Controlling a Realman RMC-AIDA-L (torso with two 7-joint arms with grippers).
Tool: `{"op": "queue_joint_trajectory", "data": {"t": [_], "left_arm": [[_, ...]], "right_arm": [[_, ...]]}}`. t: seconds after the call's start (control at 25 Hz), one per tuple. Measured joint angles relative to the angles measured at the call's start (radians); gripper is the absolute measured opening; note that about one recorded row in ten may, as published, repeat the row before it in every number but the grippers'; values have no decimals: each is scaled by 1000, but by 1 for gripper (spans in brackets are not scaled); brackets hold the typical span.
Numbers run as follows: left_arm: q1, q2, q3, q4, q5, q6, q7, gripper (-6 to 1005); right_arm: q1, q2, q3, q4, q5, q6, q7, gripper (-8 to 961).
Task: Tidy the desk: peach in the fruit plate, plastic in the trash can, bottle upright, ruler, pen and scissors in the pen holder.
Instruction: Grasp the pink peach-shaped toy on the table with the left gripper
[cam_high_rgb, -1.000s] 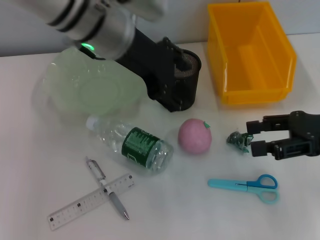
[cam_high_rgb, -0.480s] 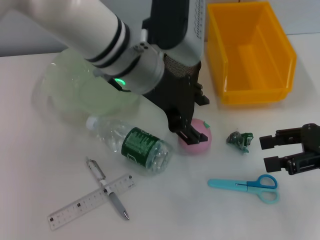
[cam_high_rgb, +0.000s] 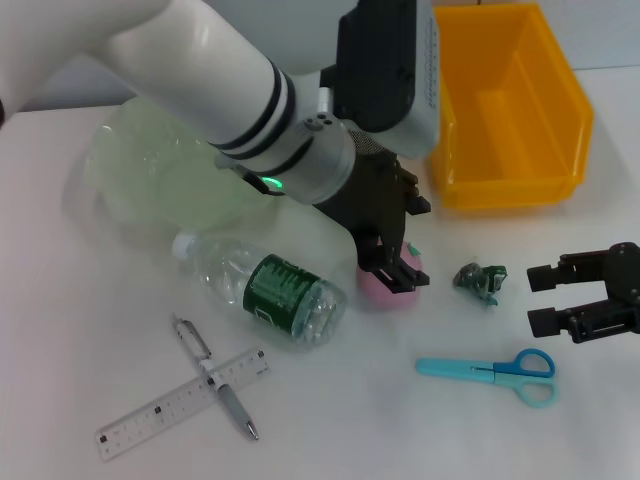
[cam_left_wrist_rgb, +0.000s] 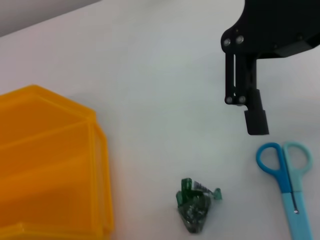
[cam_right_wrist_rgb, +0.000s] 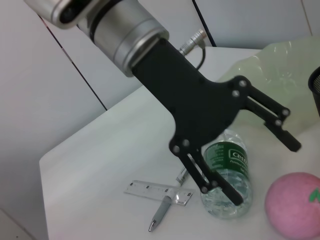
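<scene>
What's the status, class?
Left gripper open over peach. Right gripper open, near plastic. Bottle lying beside peach.

A white table (cam_high_rgb: 60, 330) carries everything. At its centre lies a pink peach (cam_high_rgb: 388, 290); a clear bottle (cam_high_rgb: 262, 287) lies on its side at 9 o'clock from it. A crumpled plastic scrap (cam_high_rgb: 478, 279) sits at 3 o'clock, blue scissors (cam_high_rgb: 490, 370) at 4. A ruler (cam_high_rgb: 182, 403) and pen (cam_high_rgb: 214, 376) (crossed) lie at 8. A yellow bin (cam_high_rgb: 510, 110) stands at 1, a pale green plate (cam_high_rgb: 165, 180) at 10.
</scene>
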Motion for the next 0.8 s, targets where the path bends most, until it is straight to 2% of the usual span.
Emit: {"op": "queue_joint_trajectory", "data": {"t": [0.36, 0.8], "left_arm": [[-18, 0, 142, -69, -41, -158, -36, 813], [-26, 0, 203, -114, -36, -208, -56, 810]], "right_arm": [[-1, 3, -5, -1, 1, -5, -3, 816], [7, 2, -4, 3, 2, -6, -4, 815]]}}
